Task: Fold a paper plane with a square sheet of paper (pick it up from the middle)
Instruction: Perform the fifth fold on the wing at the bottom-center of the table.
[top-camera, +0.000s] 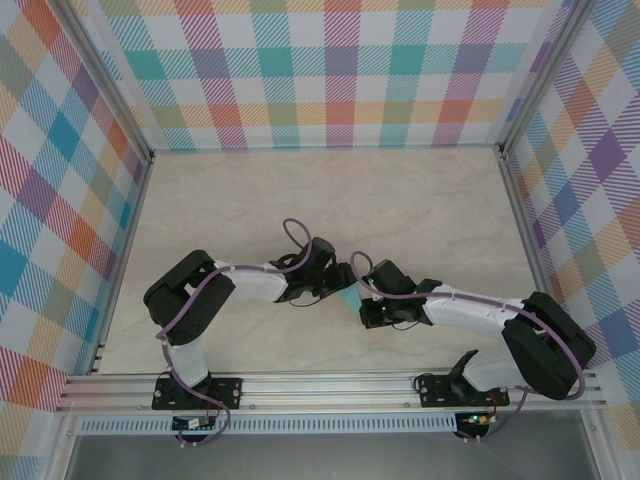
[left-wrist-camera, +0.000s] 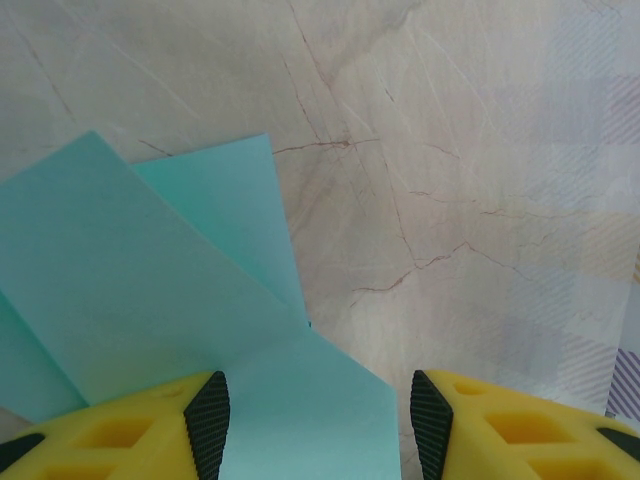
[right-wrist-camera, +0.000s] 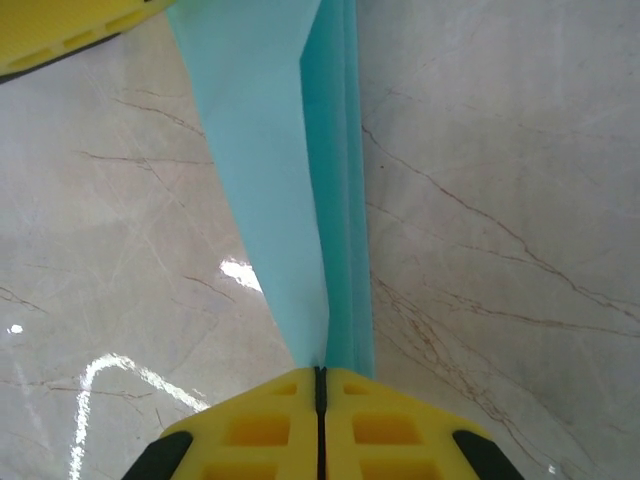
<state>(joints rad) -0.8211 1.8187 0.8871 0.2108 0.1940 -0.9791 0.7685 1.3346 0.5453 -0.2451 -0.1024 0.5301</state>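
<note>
Centrally, right gripper (right-wrist-camera: 321, 375) pinched shut on folded teal paper (right-wrist-camera: 265, 150), left gripper (left-wrist-camera: 318, 415) part-open astride the same sheet, marbled surface (left-wrist-camera: 450, 150) beneath.

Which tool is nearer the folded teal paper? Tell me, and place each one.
Right. The right tool is shut on the folded teal paper, gripping its edge. The left tool is open, its jaws apart either side of the paper, not clamping it.
</note>
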